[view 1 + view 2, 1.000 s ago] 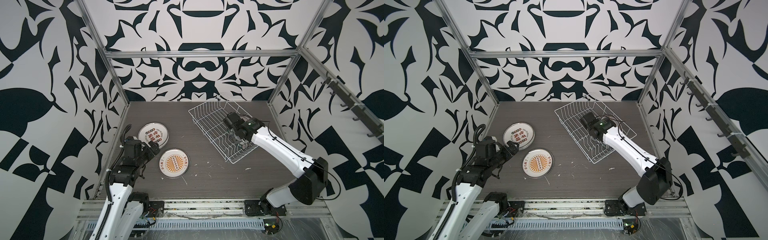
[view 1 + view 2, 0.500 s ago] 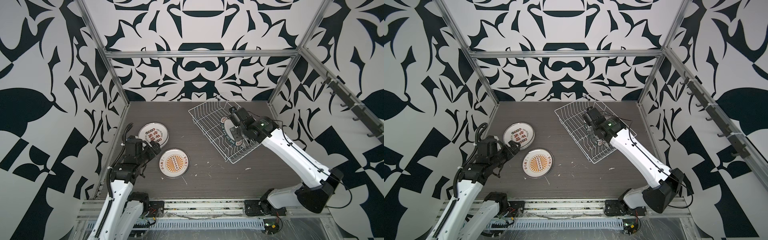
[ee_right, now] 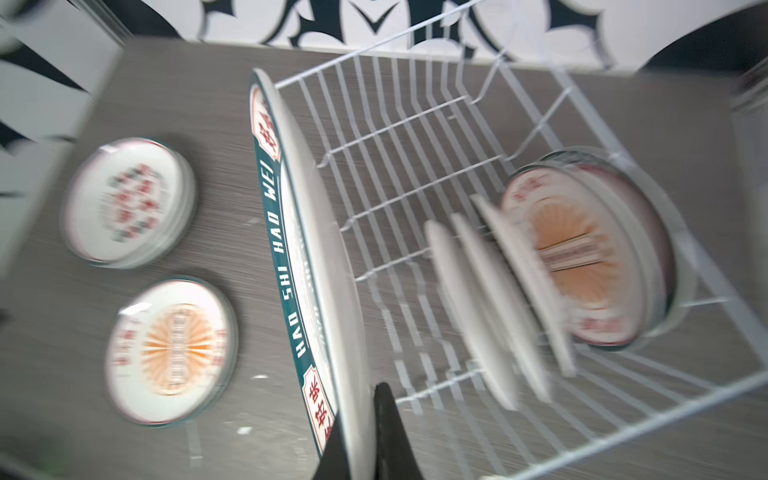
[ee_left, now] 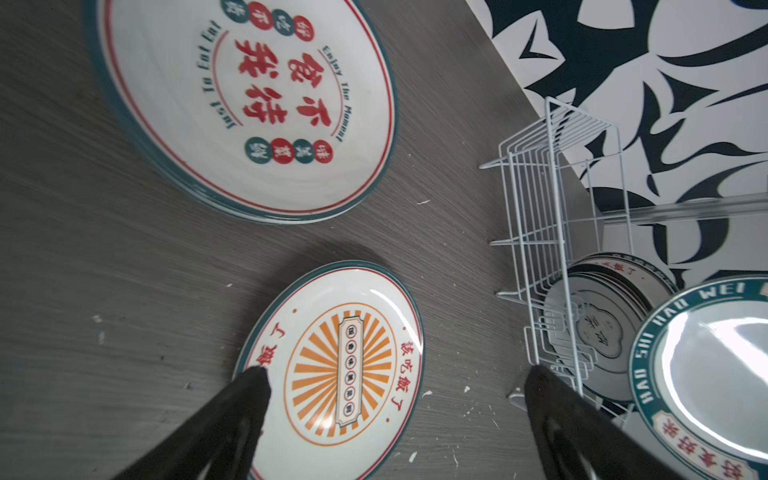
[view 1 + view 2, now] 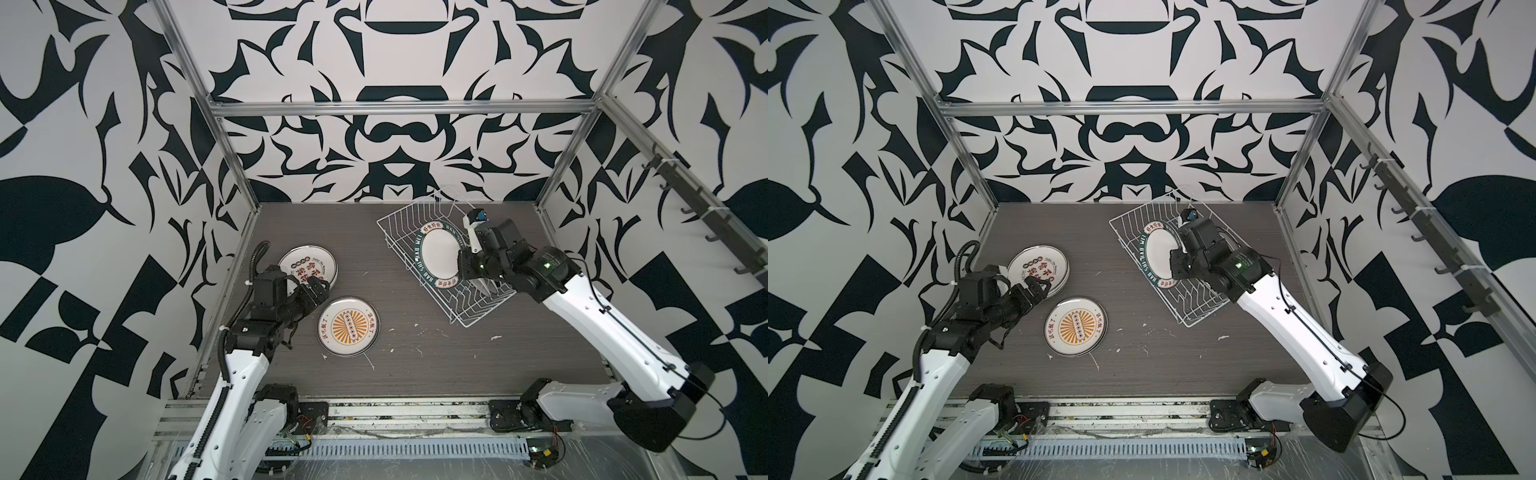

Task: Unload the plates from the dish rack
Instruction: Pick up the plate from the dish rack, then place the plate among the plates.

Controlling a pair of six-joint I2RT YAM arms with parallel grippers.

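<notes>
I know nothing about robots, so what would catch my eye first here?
The bold black-and-white walls all around. Then the right gripper, shut on the edge of a green-rimmed plate, holding it over the rack at the back right. A sunburst plate and a character plate lie flat on the table, left.

Both top views look down from high above the front onto your whole table, nearly alike. Your wrist views sit close and low; both take in the sunburst plate and the dish rack.
</notes>
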